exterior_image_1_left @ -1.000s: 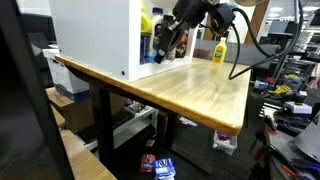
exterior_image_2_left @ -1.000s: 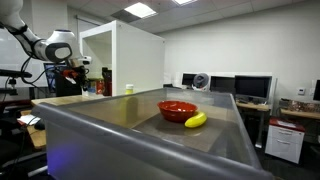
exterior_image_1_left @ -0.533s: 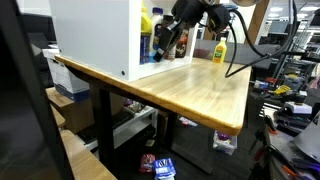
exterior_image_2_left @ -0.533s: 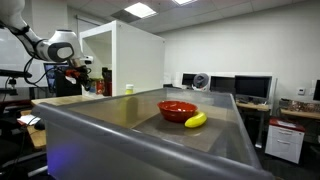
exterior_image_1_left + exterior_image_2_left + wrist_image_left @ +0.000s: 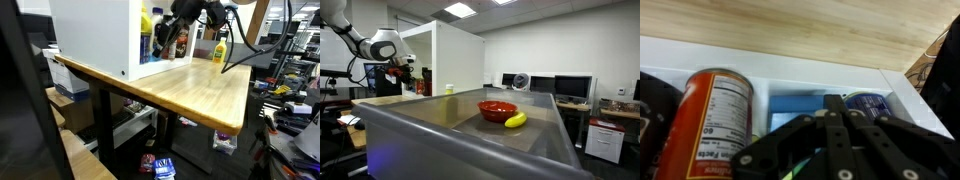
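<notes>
In the wrist view my gripper (image 5: 833, 101) is shut, its black fingers pressed together with nothing between them. It points into the open side of a white cabinet (image 5: 790, 70). Just beyond the fingertips stands a blue box (image 5: 792, 103). An orange-labelled can (image 5: 710, 125) stands to its left and a dark blue can (image 5: 872, 102) to its right. In both exterior views the gripper (image 5: 166, 42) (image 5: 402, 72) hangs at the cabinet's (image 5: 95, 35) (image 5: 445, 58) open side, above the wooden table (image 5: 190, 92).
A yellow bottle (image 5: 218, 50) stands on the table's far side behind the arm. A red bowl (image 5: 497, 109) and a banana (image 5: 515, 120) lie on a grey surface close to the camera. Black cables (image 5: 240, 55) hang from the arm. Desks with monitors (image 5: 570, 88) line the room's back.
The arm has shifted slightly upward and toward the cabinet. The gripper stays shut throughout.
</notes>
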`<state>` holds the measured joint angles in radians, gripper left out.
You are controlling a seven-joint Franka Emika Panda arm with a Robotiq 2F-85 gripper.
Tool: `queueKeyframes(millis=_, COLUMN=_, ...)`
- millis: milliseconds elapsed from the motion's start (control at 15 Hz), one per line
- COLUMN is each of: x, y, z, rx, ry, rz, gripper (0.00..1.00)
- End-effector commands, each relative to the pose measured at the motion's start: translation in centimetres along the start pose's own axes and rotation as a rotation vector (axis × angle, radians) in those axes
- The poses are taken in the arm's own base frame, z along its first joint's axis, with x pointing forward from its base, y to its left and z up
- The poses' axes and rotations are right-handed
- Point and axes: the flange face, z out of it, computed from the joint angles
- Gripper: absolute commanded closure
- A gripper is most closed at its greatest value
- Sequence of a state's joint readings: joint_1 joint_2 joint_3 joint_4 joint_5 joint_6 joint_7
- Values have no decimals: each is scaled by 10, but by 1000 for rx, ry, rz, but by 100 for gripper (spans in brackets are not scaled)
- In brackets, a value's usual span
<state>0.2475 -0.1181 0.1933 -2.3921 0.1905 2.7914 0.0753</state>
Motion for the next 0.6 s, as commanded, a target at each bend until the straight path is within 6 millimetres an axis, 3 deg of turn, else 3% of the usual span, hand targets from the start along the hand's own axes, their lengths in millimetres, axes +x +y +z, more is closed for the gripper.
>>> queueKeyframes(millis=0, x=-1, y=18, z=-12, rx=-96, ry=14, rz=39, gripper=100)
queueKeyframes(millis=133, x=-1, y=31, z=-25, rx=-198, ry=26, rz=52, gripper=100)
queueKeyframes(millis=533, x=3, y=17, z=-35, rx=-306, ry=6, rz=82, gripper=100)
